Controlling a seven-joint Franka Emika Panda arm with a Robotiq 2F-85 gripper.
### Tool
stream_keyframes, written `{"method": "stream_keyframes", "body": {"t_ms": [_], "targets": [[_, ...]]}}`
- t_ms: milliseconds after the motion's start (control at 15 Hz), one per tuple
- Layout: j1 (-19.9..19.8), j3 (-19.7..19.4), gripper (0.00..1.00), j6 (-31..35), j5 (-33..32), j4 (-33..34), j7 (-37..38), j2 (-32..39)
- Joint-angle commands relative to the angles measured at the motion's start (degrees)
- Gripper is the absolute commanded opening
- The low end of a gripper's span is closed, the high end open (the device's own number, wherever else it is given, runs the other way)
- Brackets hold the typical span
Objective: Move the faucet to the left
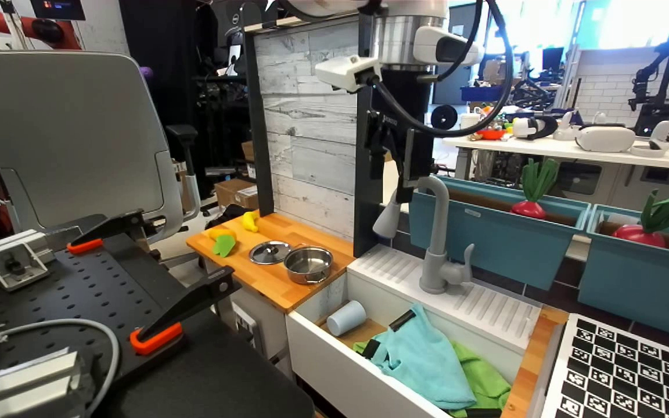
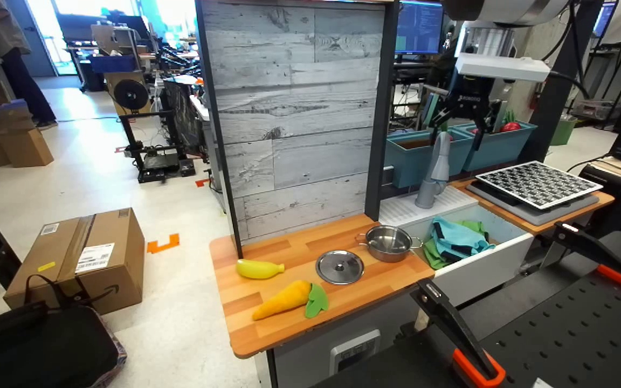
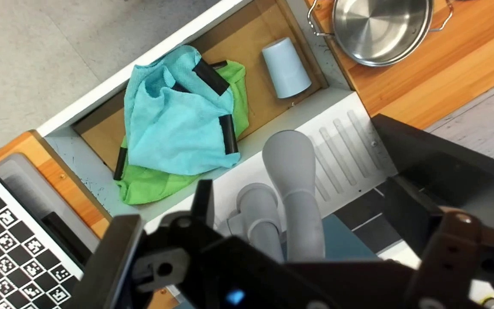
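Faucet (image 1: 438, 244): upright on the ledge (image 1: 382, 264) behind the sink (image 1: 328, 366), spout (image 3: 292, 171) pointing toward the pot (image 1: 309, 270).
Hand (image 2: 456, 140): released, fingers (image 3: 205, 194) spread either side of the spout in the wrist view; contact unclear.
Leftward turn: seems nearly or fully done.
Lowering: likely next, beside the faucet, without dragging the spout.

Windows (image 1: 642, 20) burn out to white in both exterior views; glare brightens the floor (image 2: 87, 140); the wrist view's steel pot (image 3: 380, 25) gleams.
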Motion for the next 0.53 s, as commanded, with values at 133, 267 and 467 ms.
{"method": "stream_keyframes", "body": {"t_ms": [133,267,467], "targets": [[0.7,-0.8,0.65,-0.9,0.5,5.8,3.8,4.9],[0.9,-0.8,0.5,-1.2,0.5,6.8,4.6,5.7],[1.0,-0.6,0.27,-2.3,0.4,7.8,5.1,6.5]]}}
